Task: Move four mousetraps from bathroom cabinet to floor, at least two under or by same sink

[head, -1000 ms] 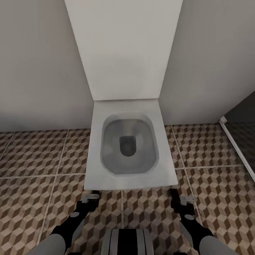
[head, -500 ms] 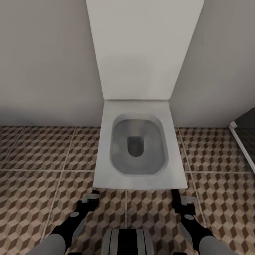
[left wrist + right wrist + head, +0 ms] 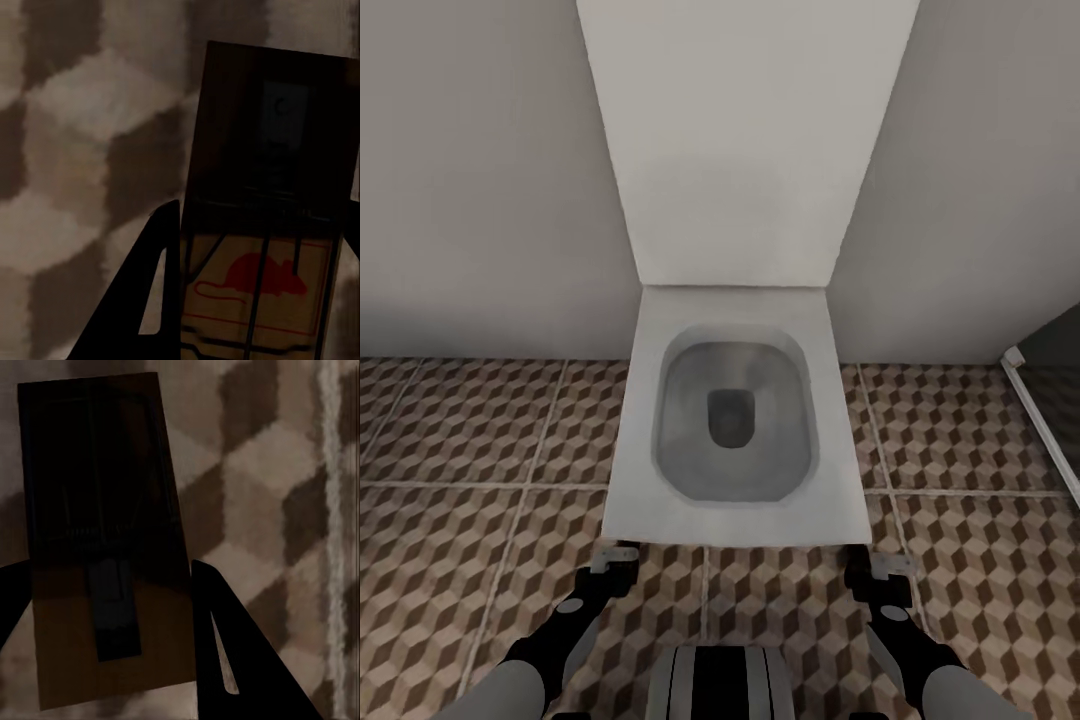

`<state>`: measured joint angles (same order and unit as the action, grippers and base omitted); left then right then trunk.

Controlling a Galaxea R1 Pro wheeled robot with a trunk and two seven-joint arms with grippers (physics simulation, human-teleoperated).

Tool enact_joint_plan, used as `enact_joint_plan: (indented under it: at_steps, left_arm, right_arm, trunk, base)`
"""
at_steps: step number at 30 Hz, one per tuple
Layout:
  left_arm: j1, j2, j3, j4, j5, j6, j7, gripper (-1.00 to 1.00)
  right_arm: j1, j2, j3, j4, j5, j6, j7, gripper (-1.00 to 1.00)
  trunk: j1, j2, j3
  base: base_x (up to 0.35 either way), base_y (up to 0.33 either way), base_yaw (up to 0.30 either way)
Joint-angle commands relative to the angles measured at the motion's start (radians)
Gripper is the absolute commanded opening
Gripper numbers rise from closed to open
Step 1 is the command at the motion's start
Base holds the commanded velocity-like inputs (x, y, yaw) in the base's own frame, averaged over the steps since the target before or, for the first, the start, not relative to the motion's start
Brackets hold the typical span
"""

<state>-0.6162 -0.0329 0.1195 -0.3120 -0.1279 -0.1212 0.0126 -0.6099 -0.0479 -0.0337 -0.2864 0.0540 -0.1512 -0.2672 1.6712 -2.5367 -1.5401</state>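
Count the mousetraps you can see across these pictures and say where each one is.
2. One mousetrap sits between the fingers of the left tool; another mousetrap sits between the fingers of the right tool. Others may be out of sight.

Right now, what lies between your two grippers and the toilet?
Head view: bare cube-patterned bathroom floor between the left gripper, the right gripper and the toilet.

The toilet [image 3: 735, 430] is set against the wall [image 3: 480, 180], on the floor [image 3: 450, 440]. Before the toilet, two grippers are held, the left gripper [image 3: 616, 557] and right gripper [image 3: 878, 567] each gripping a mousetrap [image 3: 262, 217] [image 3: 101, 540].
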Motion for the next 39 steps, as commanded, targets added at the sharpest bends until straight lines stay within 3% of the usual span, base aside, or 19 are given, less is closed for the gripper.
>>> enact_joint_plan:
  at_steps: [1, 39]
  left_arm:
    - [0.0, -0.001, 0.006, 0.0, -0.013, -0.004, 0.007, -1.0]
    - [0.0, -0.001, 0.013, -0.002, -0.012, -0.006, 0.009, -1.0]
  right_arm:
    - [0.0, 0.0, -0.003, 0.001, 0.003, -0.004, -0.003, -1.0]
    - [0.0, -0.008, -0.002, 0.001, 0.003, -0.005, 0.007, -1.0]
  trunk:
    - [0.0, 0.0, 0.0]
    - [0.0, 0.0, 0.0]
  base:
    - [0.04, -0.096, 0.0]
    - [0.002, -0.033, 0.0]
